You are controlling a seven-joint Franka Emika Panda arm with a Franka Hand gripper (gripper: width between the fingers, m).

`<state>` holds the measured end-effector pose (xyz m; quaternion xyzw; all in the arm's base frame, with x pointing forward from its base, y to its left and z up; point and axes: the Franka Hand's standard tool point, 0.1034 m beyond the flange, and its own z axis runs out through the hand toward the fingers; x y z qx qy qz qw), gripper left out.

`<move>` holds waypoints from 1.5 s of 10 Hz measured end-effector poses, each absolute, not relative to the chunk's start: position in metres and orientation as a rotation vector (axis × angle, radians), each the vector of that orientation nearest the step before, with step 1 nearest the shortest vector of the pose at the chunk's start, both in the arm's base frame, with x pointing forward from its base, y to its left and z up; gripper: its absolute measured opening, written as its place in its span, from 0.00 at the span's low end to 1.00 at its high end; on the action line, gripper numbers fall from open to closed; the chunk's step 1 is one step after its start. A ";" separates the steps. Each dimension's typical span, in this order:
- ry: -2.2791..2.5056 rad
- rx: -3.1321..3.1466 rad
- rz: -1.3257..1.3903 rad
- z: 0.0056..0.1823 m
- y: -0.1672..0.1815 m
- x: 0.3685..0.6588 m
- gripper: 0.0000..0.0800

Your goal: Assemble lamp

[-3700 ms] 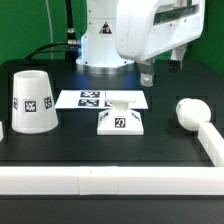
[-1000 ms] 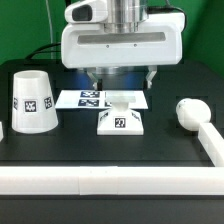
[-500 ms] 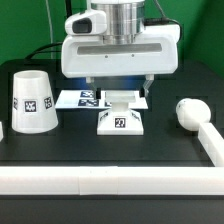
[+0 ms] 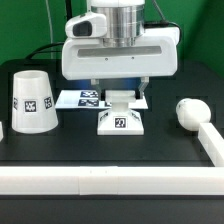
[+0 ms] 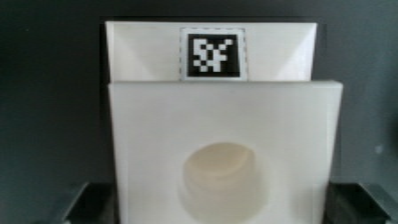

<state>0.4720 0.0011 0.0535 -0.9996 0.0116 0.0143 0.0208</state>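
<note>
Nearest the exterior camera, a white raised border (image 4: 100, 181) runs along the front edge of the black table (image 4: 80, 148) and turns up the exterior view's right side. Behind it, near the middle of the table, sits the lamp's flat square white plastic base (image 4: 121, 122), a black-and-white square tag on its front face. At the exterior view's right, the round white bulb (image 4: 188, 112) lies on its side close to the border. The white truncated-cone shade (image 4: 32, 100), also tagged, stands upright at the exterior view's left, well apart from the base.

Just behind the base lies the marker board (image 4: 85, 98). The white gripper (image 4: 120, 92) hangs low over the rear of the base, its dark fingers (image 4: 97, 88) closing in on it from either side.

In the wrist view the base (image 5: 222, 120) fills the frame, showing its tag (image 5: 214, 55) and an oval recess (image 5: 228, 178). Whether the fingers touch it I cannot tell.
</note>
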 end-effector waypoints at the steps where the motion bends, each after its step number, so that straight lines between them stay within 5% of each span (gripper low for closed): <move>1: 0.036 -3.099 0.044 0.054 0.001 0.472 0.67; 7: 0.021 -3.098 0.038 0.056 0.007 0.477 0.67; 15: -0.055 -3.082 -0.064 0.058 0.039 0.549 0.67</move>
